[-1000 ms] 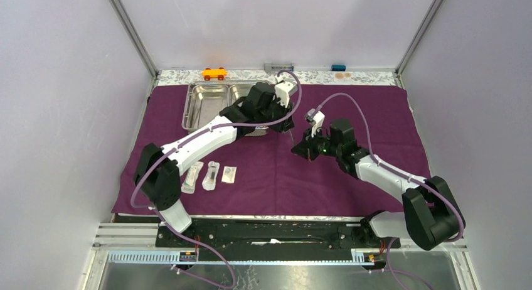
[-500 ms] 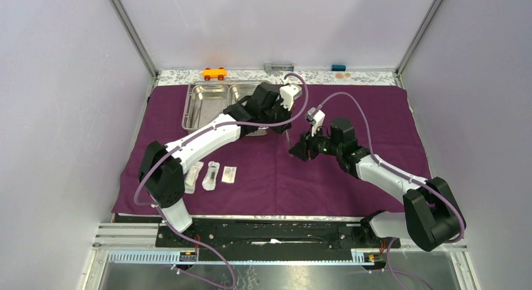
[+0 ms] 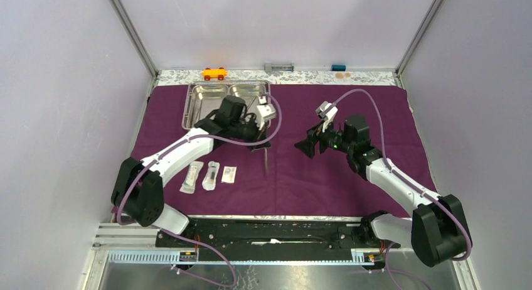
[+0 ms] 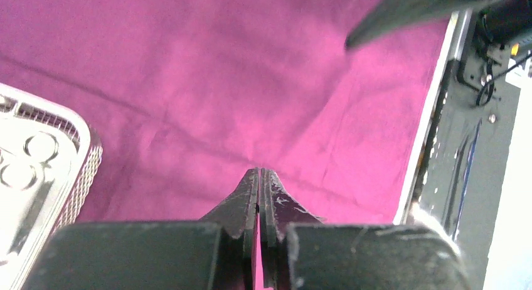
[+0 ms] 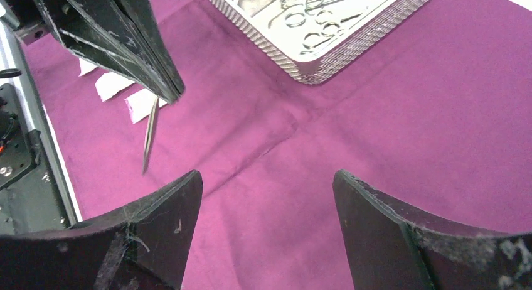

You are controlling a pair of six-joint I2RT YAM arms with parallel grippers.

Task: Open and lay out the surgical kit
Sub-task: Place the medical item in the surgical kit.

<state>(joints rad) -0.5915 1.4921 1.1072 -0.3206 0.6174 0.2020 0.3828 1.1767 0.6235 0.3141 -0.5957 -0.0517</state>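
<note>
Steel in the pinch: clamps the thin steel tweezers (image 5: 149,139) in the pressed-together left gripper (image 3: 263,146), dangling tip-down above the dark purple cloth wrap (image 3: 351,177), probably for laying them beside the packets (image 3: 209,176) at 9 o'clock. Stretches low from 7 o'clock, with the tray (image 3: 187,108) at 11 o'clock. Hovers with the right gripper (image 5: 266,178) at 3 o'clock, spread wide, holding nothing.

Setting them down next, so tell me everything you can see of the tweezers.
The tweezers are thin, shiny steel, narrowing to a point. They hang nearly upright, point down, their top end pinched in the shut left gripper. They are over bare purple cloth, right of the packets and clear of the tray. Whether the tip touches the cloth is unclear.
</note>
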